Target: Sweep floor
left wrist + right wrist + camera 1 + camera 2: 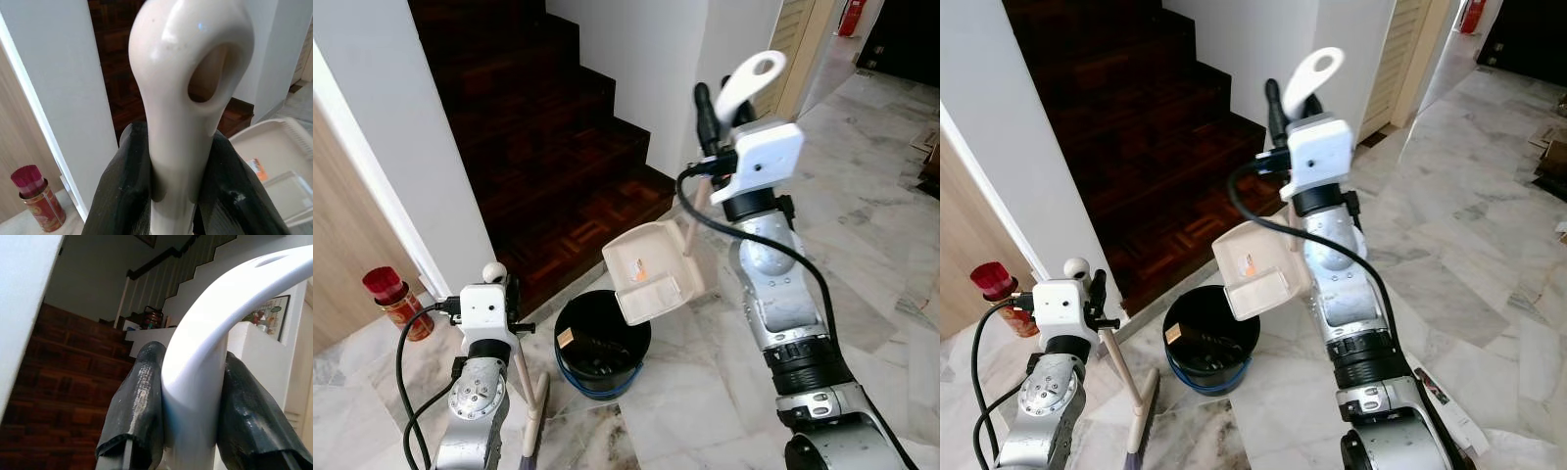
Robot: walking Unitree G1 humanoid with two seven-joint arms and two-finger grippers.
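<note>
Right gripper (193, 431) clenched on dustpan (651, 272) handle, pan tipped over bin (601, 343) at 6 o'clock, probably dumping. Left gripper (178, 196) grasps broom (530, 411), parked upright beside the bin.

The dustpan (651, 271) looked like smooth cream plastic with a dull sheen, and its looped handle (215, 352) was glossy white plastic. The broom handle (188, 98) was shiny, cream-coloured plastic with a wet-looking gloss. Each gripper had matt black, rubbery fingers (139, 401), scuffed pale in places. The bin (602, 343) was black and looked like plastic. The floor (881, 225) was polished grey-veined marble. The stairs (548, 147) were dark parquet wood. Both arms (778, 294) had brushed silver metal shells.
</note>
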